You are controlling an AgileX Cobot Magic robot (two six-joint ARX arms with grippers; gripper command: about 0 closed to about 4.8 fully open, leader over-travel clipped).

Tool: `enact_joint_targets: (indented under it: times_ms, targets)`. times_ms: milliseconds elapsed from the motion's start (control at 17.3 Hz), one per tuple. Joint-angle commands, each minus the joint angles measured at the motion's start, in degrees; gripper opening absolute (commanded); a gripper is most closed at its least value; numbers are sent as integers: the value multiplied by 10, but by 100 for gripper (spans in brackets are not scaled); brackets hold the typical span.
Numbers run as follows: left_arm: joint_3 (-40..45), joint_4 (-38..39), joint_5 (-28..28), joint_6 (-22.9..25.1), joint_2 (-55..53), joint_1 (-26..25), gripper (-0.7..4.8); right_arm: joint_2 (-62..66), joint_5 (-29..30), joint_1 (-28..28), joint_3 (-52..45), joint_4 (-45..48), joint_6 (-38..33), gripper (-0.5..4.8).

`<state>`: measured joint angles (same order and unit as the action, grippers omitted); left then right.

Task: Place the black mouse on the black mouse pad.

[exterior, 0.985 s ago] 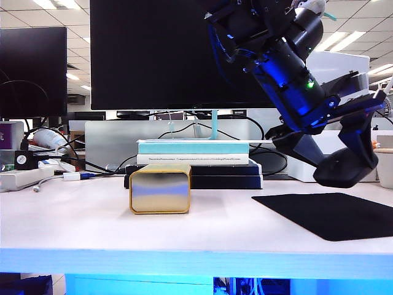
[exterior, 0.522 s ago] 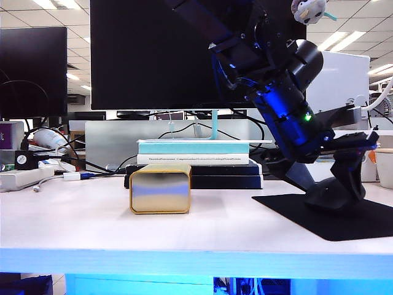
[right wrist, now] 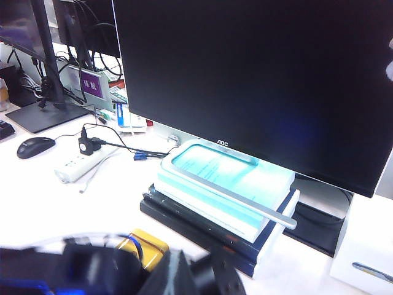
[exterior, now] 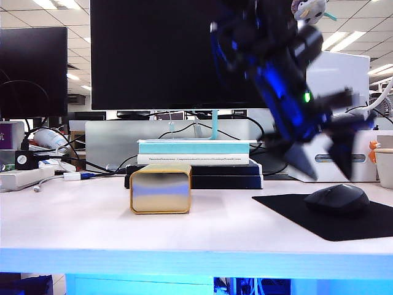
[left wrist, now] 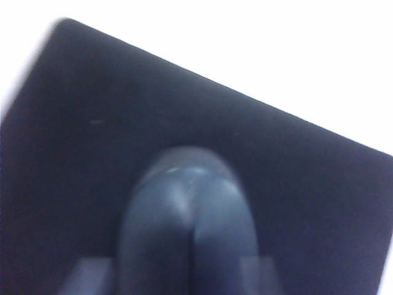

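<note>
Black mouse (exterior: 337, 198) sits free on the black mouse pad (exterior: 288, 206) at the tabletop's right edge, my left gripper (exterior: 324, 161) just above it, jaws apart though blurred; my right gripper's jaws are shut.

The white worktop (exterior: 227, 230) carries the black mouse pad (exterior: 295, 212) directly below the open jaws of the left gripper (exterior: 325, 161), which hangs blurred above it, touching nothing. Out to the side of those jaws a gold box (exterior: 160, 188) lies on the worktop, and behind it a dark flat case (exterior: 227, 179) bears a stack of books. A white power strip (exterior: 24, 177) lies farthest from the jaws, at the worktop's far edge.
</note>
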<state>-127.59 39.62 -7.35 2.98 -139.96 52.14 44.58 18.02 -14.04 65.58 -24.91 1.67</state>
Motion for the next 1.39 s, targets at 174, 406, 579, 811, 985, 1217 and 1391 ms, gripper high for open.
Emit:
enact_joint_targets:
  times_ms: [174, 406, 579, 811, 985, 1217, 1391]
  targets:
    - [-50, 55, 19, 2, 90, 2, -5, -38, -19, 0, 3, 51, 3, -2]
    - [-87, 196, 130, 14, 266, 2, -6, -83, -92, 0, 3, 41, 3, -2]
    - [-118, 252, 153, 15, 424, 1, -6, -128, -94, 0, -12, 30, 7, -2]
    - [-118, 383, 205, 15, 585, 2, -5, -262, -154, 0, -142, 32, 29, -2]
    - [-97, 422, 256, 14, 687, 2, -5, -369, -159, 0, -273, 35, 15, -2]
    - [-9, 424, 280, -4, 834, 2, -5, -438, -188, 0, -428, 46, -14, -2]
    - [99, 424, 280, -25, 923, 1, -5, -443, -247, 0, -500, 71, -50, -2]
